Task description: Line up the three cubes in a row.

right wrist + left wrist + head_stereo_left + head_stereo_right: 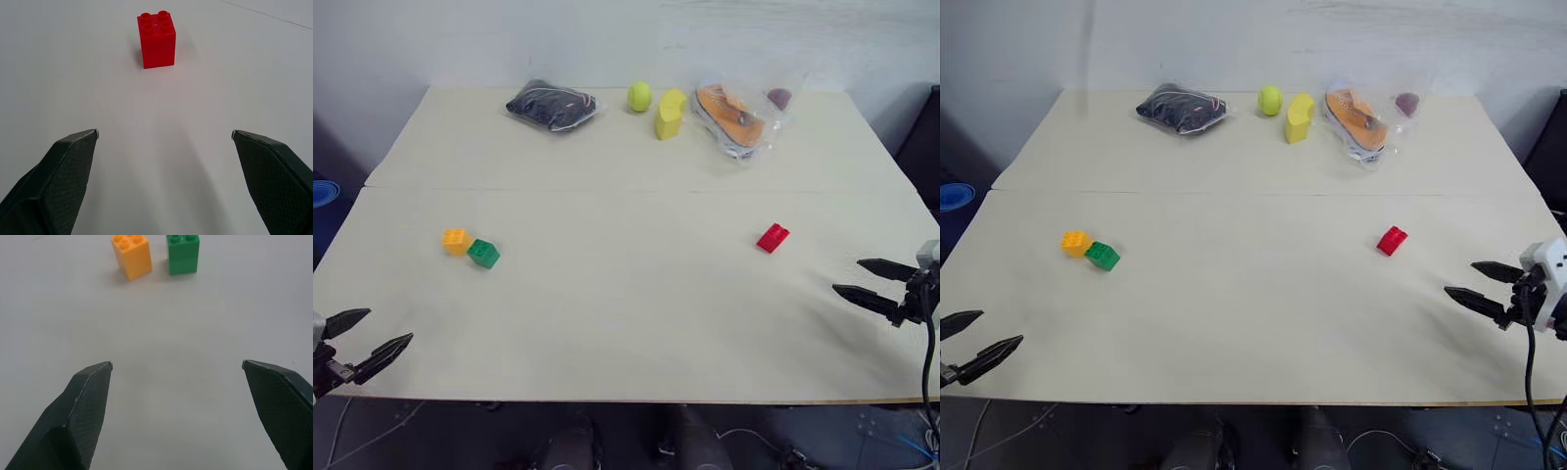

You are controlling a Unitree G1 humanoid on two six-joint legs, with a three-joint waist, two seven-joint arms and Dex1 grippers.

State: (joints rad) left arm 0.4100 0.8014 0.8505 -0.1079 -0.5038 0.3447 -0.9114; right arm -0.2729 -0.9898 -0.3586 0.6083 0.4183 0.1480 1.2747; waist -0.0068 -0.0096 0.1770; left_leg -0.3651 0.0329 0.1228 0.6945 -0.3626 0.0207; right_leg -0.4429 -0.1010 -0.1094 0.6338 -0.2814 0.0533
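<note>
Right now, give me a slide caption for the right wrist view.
Open right tool facing a lone red cube standing upright on the pale table.

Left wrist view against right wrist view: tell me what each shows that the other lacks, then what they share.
The left wrist view alone has the orange-yellow studded plastic brick and the green studded plastic brick, standing close together ahead of the open left gripper. The right wrist view alone has the red studded plastic brick, standing by itself ahead of the open right gripper. Both show bare pale table top between two spread black fingers.
</note>
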